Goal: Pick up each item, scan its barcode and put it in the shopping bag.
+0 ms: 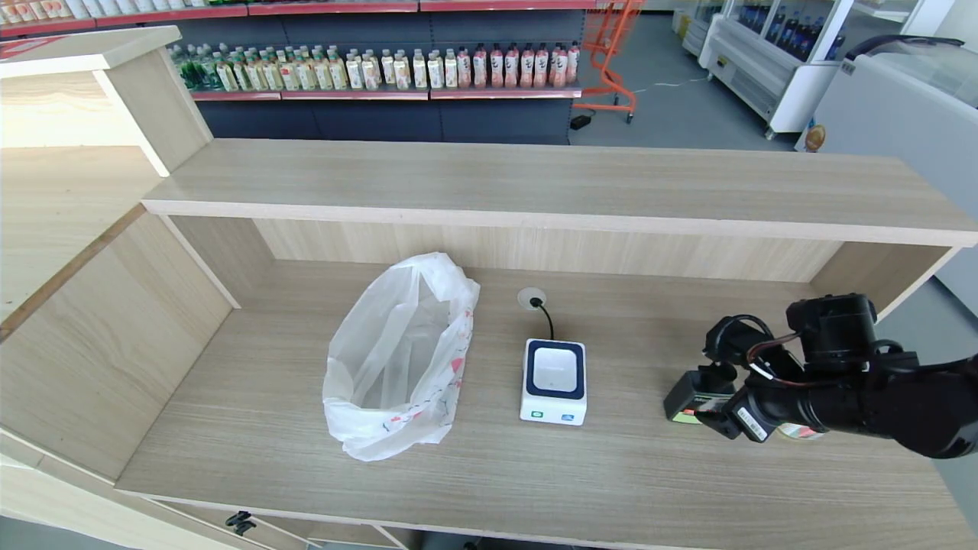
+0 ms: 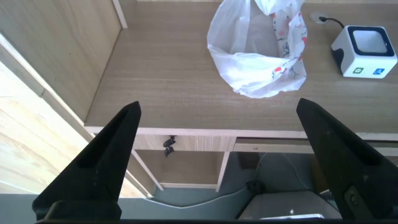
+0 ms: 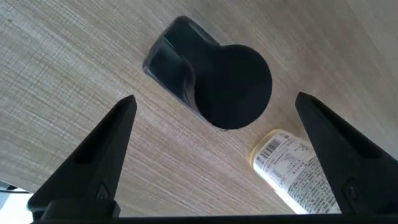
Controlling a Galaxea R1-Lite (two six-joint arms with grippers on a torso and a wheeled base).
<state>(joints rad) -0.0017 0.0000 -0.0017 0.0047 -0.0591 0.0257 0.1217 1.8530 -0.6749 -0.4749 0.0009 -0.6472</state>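
Hovering over a small black item point(image 3: 230, 87) with a round top, my right gripper point(image 3: 216, 98) has its jaws wide apart. It looks hard and light; I would pinch its sides. A labelled bottle point(image 3: 292, 171) lies just beside it and may roll. The wooden counter point(image 1: 611, 473) under them looks smooth. My left gripper point(image 2: 219, 104) has jaws apart too. Shop shelves point(image 1: 382, 95) stand behind.

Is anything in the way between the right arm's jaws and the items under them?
Nothing visible is. The right gripper hangs with its jaws open right above the dark item and the labelled bottle, with only bare counter around them.
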